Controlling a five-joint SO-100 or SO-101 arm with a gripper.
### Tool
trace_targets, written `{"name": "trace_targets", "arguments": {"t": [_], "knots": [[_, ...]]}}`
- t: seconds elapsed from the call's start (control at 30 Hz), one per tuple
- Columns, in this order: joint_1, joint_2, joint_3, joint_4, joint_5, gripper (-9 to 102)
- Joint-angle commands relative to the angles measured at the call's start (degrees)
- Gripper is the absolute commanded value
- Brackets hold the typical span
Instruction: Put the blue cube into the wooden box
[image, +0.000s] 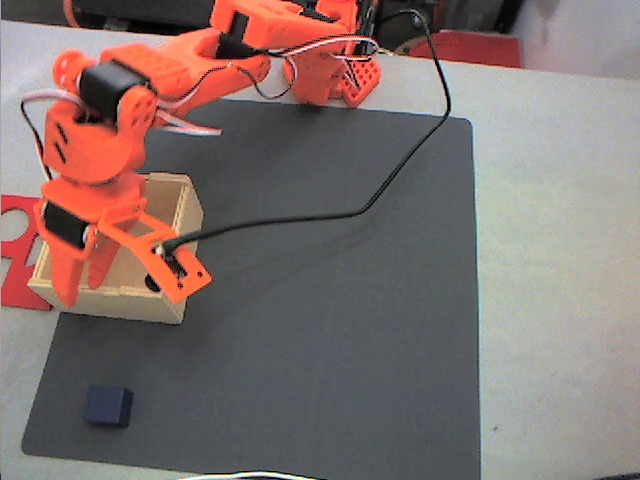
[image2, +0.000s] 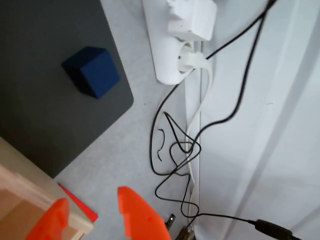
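**Tool open over the box, cube alone on the mat**

We see the orange two-finger tool (image: 82, 285) at the left of the fixed view, pointing down over the near left part of the square light-plywood box (image: 170, 300), its tips apart and holding nothing. In the wrist view the same tool (image2: 90, 210) enters from the bottom edge with a clear gap between its two orange tips, and the box's pale wall (image2: 30, 180) fills the lower left corner. A black cable (image: 400, 180) runs from the tool's bracket up across the mat toward the top of the frame.

The box sits on the left edge of a dark grey mat (image: 330, 320), which lies on a pale grey surface (image: 560, 300). A flat red cut-out sheet (image: 15, 240) shows just left of the box.

The small dark navy-blue cube (image: 108, 405) rests on the mat in the lower left of the fixed view, well apart from the box. In the wrist view the cube (image2: 92, 71) sits upper left, near the mat's rounded corner. To its right we see a white power strip (image2: 175, 50) and tangled thin cables (image2: 175, 150).
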Motion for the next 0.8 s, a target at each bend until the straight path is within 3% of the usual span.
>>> {"name": "trace_targets", "arguments": {"t": [0.0, 0.37, 0.53, 0.63, 0.77], "knots": [[0.8, -0.3, -2.5, -2.7, -0.4, 10], [0.6, -4.0, -2.7, -11.8, -0.6, 9], [-1.4, -10.5, -10.0, -10.3, -1.0, 9], [-2.9, -19.2, -23.7, -7.3, -1.8, 9], [-4.0, -19.6, -23.6, -9.8, -1.1, 9]]}}
